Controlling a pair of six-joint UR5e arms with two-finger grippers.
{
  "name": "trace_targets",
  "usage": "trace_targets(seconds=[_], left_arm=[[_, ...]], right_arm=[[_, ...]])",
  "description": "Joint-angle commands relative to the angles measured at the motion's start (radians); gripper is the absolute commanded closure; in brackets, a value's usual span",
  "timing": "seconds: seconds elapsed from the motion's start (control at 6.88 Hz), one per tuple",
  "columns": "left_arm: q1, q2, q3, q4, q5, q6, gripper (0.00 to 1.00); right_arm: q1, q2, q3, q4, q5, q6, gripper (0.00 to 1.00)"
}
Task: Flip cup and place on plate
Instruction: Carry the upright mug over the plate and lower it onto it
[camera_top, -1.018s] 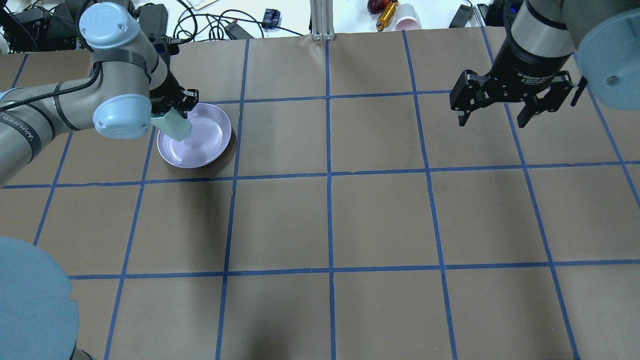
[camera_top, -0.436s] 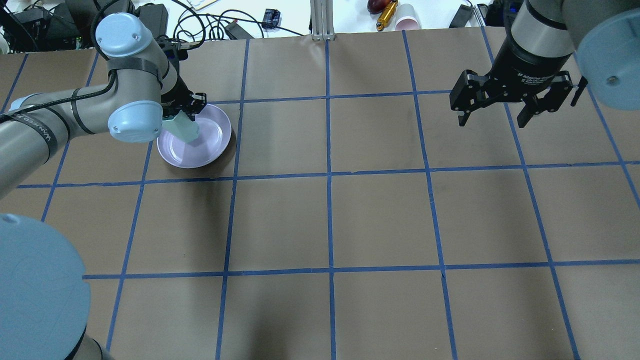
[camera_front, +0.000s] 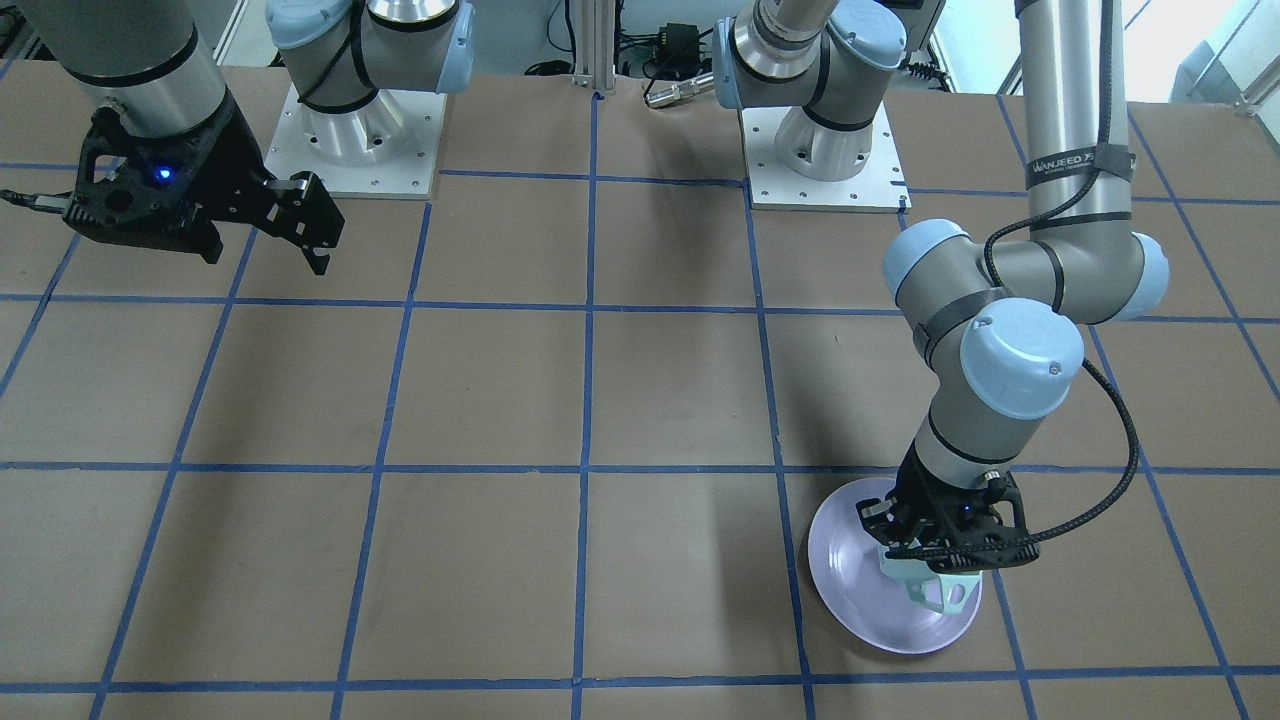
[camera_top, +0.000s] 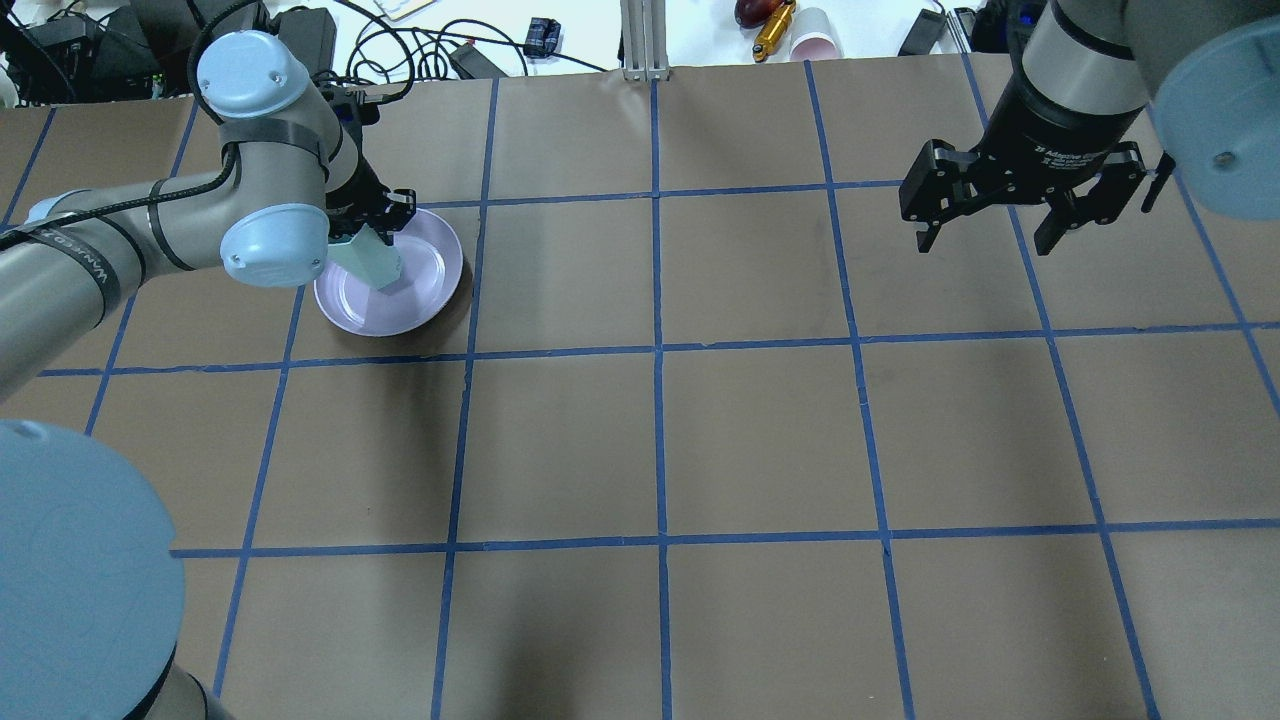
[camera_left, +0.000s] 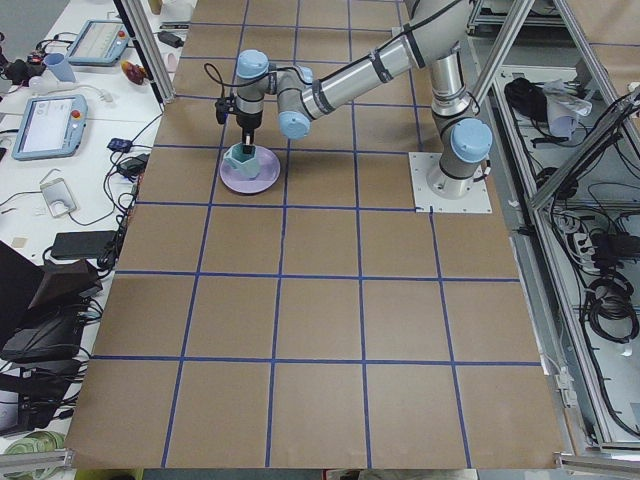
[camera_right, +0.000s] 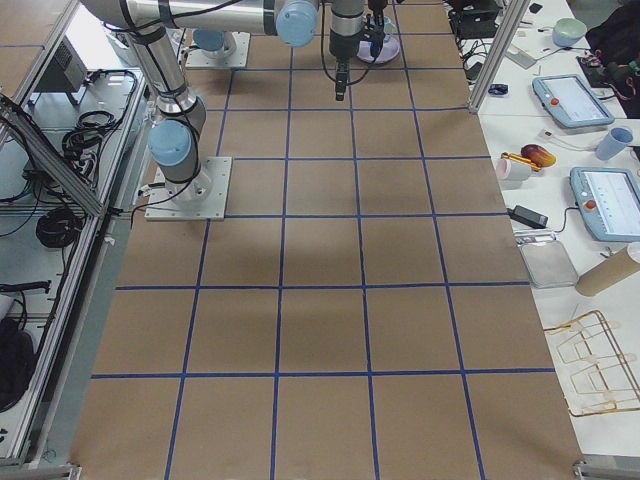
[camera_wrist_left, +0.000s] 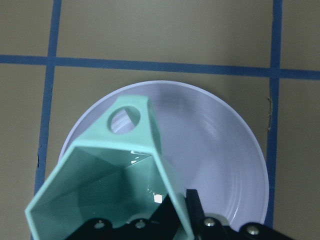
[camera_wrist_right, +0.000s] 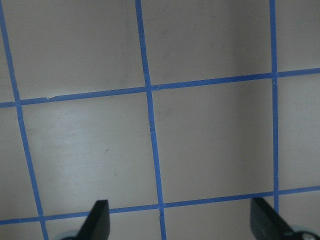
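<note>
The pale mint-green cup (camera_top: 368, 260) is in my left gripper (camera_top: 375, 228), over the left part of the lavender plate (camera_top: 425, 285). In the left wrist view the cup (camera_wrist_left: 100, 190) has its mouth up toward the camera, teal inside, with its handle (camera_wrist_left: 127, 117) pointing away. My left gripper (camera_wrist_left: 182, 212) is shut on the cup's right wall. The plate (camera_wrist_left: 220, 150) lies right below it; I cannot tell if they touch. The front view shows the cup (camera_front: 935, 588) low over the plate (camera_front: 855, 565). My right gripper (camera_top: 985, 245) is open and empty, far to the right.
The table is brown paper with a blue tape grid (camera_top: 657, 345). Cables, a pink cup (camera_top: 815, 35) and small items lie beyond the far edge. The right wrist view shows only bare paper and tape under the open fingers (camera_wrist_right: 100, 217).
My left arm has moved down with the cup, bringing it closer to the plate. The right arm has not moved.
</note>
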Motion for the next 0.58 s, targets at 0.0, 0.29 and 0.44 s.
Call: trace_targets(seconds=[0.0,0.29,0.44], left_arm=[[0.0,-0.003,-0.002,-0.006,-0.001,0.004,0.57],[0.0,0.003,-0.001,-0.017,-0.003,0.012,0.0],[-0.009,0.016,0.001,-0.03,-0.003,0.004,0.0]], right_arm=[[0.0,0.0,0.0,0.0,0.0,0.0,0.0],[0.0,0.0,0.0,0.0,0.002,0.0,0.0],[0.0,0.0,0.0,0.0,0.0,0.0,0.0]])
